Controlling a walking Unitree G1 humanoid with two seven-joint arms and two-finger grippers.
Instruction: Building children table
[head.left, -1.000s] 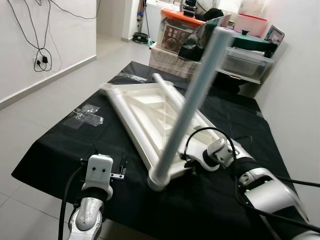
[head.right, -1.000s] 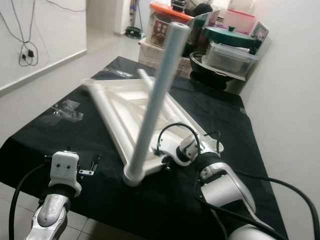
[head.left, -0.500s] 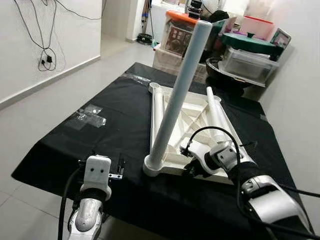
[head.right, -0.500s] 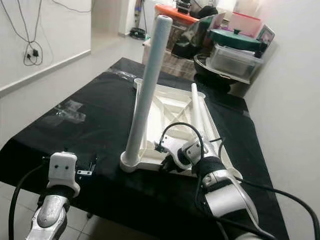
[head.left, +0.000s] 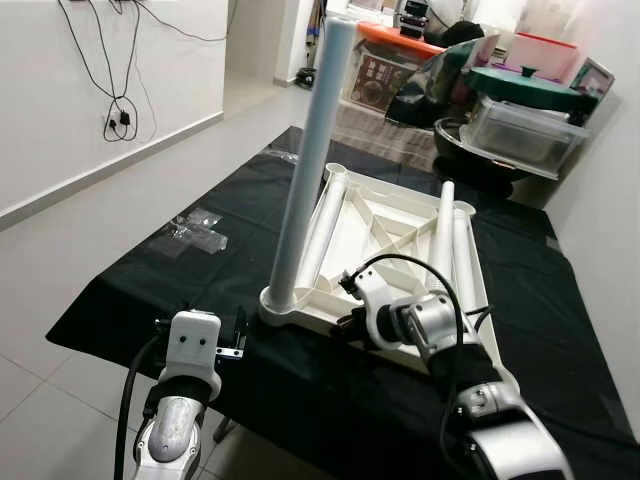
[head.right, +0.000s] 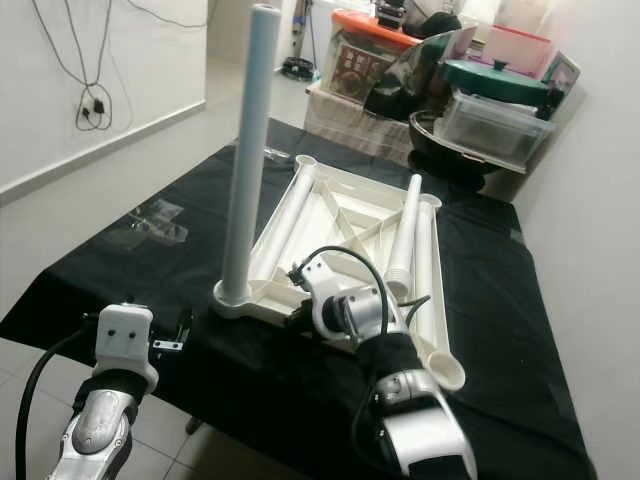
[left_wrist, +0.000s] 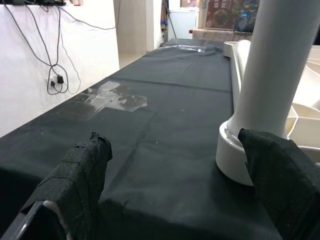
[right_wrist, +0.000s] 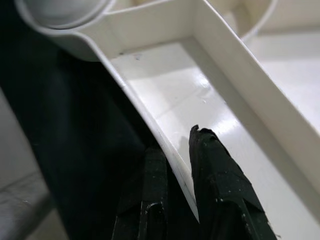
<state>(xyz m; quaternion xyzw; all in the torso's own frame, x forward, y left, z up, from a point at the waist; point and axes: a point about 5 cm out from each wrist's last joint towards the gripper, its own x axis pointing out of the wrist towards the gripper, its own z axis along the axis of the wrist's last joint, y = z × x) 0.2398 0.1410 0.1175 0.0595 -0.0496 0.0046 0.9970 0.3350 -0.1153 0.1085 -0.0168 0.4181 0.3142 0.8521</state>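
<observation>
While the white table top (head.left: 390, 235) lies upside down on the black cloth (head.left: 160, 290), the right gripper (right_wrist: 172, 185) pinches its near rim, one finger on each side. One white leg (head.left: 310, 160) stands straight up at the near corner. The left gripper (left_wrist: 170, 185) waits wide open beside that leg, holding nothing.

I see even, bright indoor lighting with soft shadows. Head views are sharp, washed out at the upper right. The right wrist view shows glare on white plastic, nearest fingers blurred.
</observation>
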